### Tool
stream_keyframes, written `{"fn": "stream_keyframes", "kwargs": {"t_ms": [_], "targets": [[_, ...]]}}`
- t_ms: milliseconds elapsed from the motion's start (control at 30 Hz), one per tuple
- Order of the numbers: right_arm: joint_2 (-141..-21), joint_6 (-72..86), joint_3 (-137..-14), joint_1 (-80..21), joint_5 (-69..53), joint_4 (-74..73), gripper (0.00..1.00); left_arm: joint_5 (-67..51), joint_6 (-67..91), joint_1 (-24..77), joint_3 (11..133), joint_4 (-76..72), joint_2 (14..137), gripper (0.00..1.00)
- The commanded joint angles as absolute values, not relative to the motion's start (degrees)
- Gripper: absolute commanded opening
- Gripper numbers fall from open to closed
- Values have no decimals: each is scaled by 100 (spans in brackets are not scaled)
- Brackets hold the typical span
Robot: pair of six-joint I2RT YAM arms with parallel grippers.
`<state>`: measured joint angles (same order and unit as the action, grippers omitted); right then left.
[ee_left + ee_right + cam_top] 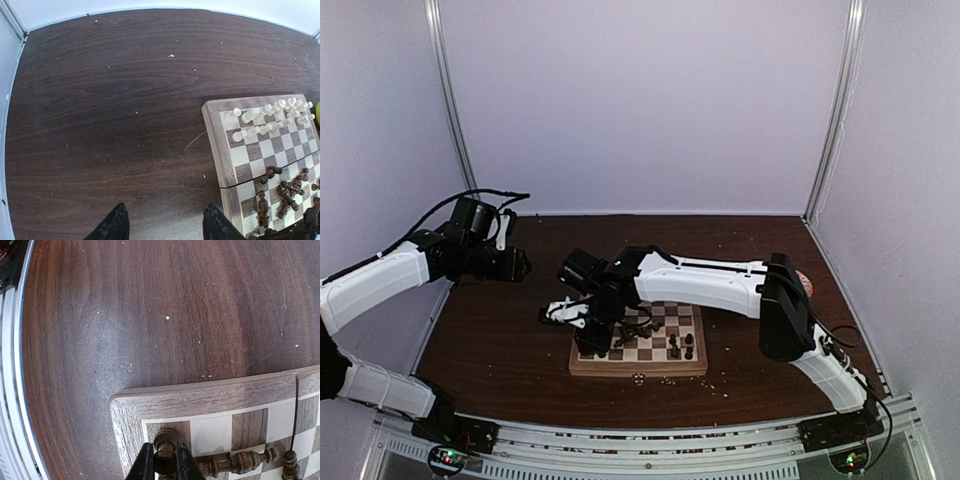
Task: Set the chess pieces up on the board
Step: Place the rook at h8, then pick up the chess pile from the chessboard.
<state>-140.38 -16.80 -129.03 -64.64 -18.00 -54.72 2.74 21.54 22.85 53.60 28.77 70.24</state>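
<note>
Reaching over the near-left corner of the square wooden chessboard with cream and brown checks (640, 369), the right gripper (592, 345) is the nearer one in the top view; the left gripper (520, 263) hovers well apart. From the left wrist, its jaws stand apart over the dark wood tabletop (100, 125), the board to their right. From the right wrist, jaws clamp a small dark brown turned chess piece (165, 441) upright, directly over the corner square.

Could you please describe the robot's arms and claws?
The left arm and right arm have white shells, black joints and black cables; small green and red lights glow at their bases. The left claw and right claw each have two black fingers.
</note>
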Motion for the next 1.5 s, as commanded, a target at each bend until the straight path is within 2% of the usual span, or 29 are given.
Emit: {"fn": "stream_keyframes", "kwargs": {"t_ms": [0,233,500,733,867,1033,1200,1467], "targets": [[-14132,-1773,-12858,-6495,-1705,-5532,12,176,2109,2244,5412,2714,7097,53],[-13982,-1719,-12858,-6500,-1761,-5559,25,52,2088,2242,5427,2711,7172,54],[-12828,-1858,-12660,-6184,-1967,-5679,29,-418,2276,2411,5674,2889,7453,51],[-10854,-1820,-10292,-5157,-2510,-4856,31,-98,2794,3359,6377,3670,8106,50],[-10163,-1698,-9217,-4460,-2702,-4321,32,-17,3154,3981,6900,4105,8843,50],[-10021,-1487,-8973,-3748,-3337,-4176,32,18,3276,4539,7729,4580,9800,50],[-9856,-1536,-8921,-3586,-3461,-4148,32,141,3360,4865,8357,5168,10454,50],[-9740,-1573,-8846,-3577,-3559,-4113,33,34,3531,5101,8425,5454,10779,50]]}}
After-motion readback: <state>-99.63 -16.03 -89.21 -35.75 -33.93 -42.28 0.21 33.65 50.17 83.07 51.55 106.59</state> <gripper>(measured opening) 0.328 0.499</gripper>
